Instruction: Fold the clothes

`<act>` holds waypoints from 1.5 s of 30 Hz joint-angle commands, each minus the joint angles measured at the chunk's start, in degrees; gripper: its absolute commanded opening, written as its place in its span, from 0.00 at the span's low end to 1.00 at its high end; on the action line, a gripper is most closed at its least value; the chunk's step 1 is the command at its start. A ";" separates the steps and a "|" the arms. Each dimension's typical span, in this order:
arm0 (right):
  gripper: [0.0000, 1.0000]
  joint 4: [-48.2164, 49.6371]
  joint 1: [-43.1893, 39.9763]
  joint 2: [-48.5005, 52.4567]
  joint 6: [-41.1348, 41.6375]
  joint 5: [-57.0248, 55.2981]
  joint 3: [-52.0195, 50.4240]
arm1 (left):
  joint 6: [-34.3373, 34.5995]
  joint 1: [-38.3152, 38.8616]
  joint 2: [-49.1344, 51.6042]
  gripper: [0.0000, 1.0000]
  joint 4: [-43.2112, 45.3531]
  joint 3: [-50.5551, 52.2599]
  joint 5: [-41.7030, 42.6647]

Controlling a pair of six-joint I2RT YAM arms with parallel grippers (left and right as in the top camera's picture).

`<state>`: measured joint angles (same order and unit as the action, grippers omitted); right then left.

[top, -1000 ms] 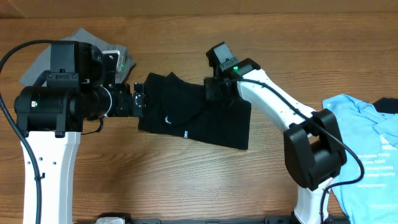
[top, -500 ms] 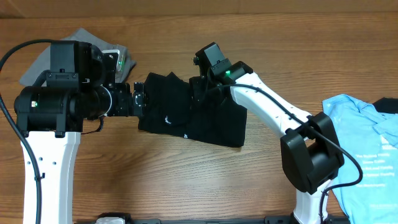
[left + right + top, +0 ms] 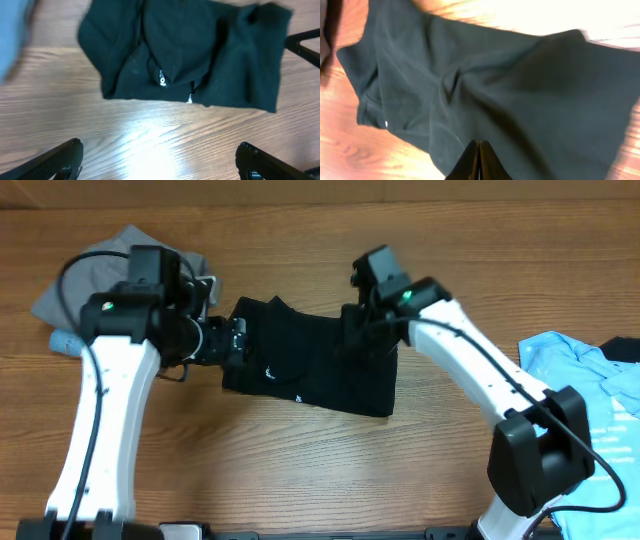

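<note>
Trousers (image 3: 310,370): black, bunched, mid-frame on desk (image 3: 300,470).
Handling: we judge soft, light, limp; grip at edge corners.
L end effector (image 3: 160,147): fingers spread wide, empty.
R end effector (image 3: 479,150): fingers pressed together; hold unclear.

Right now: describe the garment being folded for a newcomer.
Centre of the brown wooden table, between grey cloth far left and light-blue printed T-shirt far right. Soft black trousers, partly folded: the only black garment, small white logo.
</note>
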<state>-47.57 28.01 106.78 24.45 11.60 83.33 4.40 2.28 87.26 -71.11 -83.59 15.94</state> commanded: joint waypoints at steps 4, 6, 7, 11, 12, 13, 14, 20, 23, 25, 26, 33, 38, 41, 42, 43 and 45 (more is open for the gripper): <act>0.05 16.52 2.80 0.87 6.95 5.22 -13.90 | 2.03 -1.20 7.15 1.00 3.74 0.74 3.04; 0.15 19.61 2.82 0.87 7.54 4.92 -15.56 | 2.01 -2.40 11.37 1.00 5.29 0.74 4.79; 0.17 20.24 2.80 0.87 6.82 5.07 -15.54 | 2.01 -2.71 12.87 1.00 5.81 0.74 5.75; 0.28 16.50 1.33 -1.44 1.38 7.15 -12.15 | 2.05 -3.13 19.74 1.00 10.16 0.74 7.65; 0.32 14.38 1.11 -2.86 -0.66 8.04 -10.93 | 2.05 -3.13 21.38 1.00 12.15 0.74 7.69; 0.36 12.61 1.11 -4.22 -1.99 8.07 -10.03 | 2.05 -3.13 22.56 1.00 13.70 0.74 7.63; 0.38 11.39 1.11 -5.27 -2.69 8.02 -9.46 | 2.08 -3.13 23.37 1.00 14.88 0.74 7.65; 0.47 -0.15 1.11 -18.45 -9.64 7.37 -7.39 | 2.73 -3.13 31.26 1.00 23.41 0.74 7.76; 0.47 -2.64 1.11 -22.64 -9.94 6.38 -7.39 | 3.32 -2.84 35.69 1.00 26.01 0.74 12.94; 0.47 -3.65 1.11 -25.40 -9.92 4.37 -7.39 | 3.06 -1.90 39.32 1.00 27.87 0.74 20.13; 0.48 -3.82 1.11 -25.99 -9.90 3.72 -7.39 | 2.75 -1.53 40.06 1.00 28.24 0.74 21.44; 0.47 -4.87 1.11 -27.34 -9.86 -0.22 -7.39 | -1.01 2.16 42.25 0.34 28.46 0.61 22.05; 0.47 -5.44 1.11 -27.34 -9.88 -2.12 -7.39 | -2.56 1.31 41.40 0.23 26.69 0.52 24.55; 0.51 -7.17 1.09 -27.28 -9.46 -6.01 -7.39 | -3.17 -0.02 39.50 0.60 23.74 0.50 21.81; 0.52 -7.69 1.09 -27.15 -9.46 -6.67 -7.41 | -3.15 -0.55 38.91 0.64 22.99 0.50 20.70; 0.52 -8.44 1.09 -26.80 -9.38 -7.08 -7.41 | -3.15 -1.49 37.86 0.74 21.99 0.50 19.54; 0.40 -8.90 0.94 -25.44 -7.37 -7.34 -8.04 | -3.17 -2.89 36.39 0.87 21.42 0.50 19.50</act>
<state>-56.10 29.23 80.64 15.05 7.20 74.72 2.39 2.63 124.64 -48.36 -84.71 43.13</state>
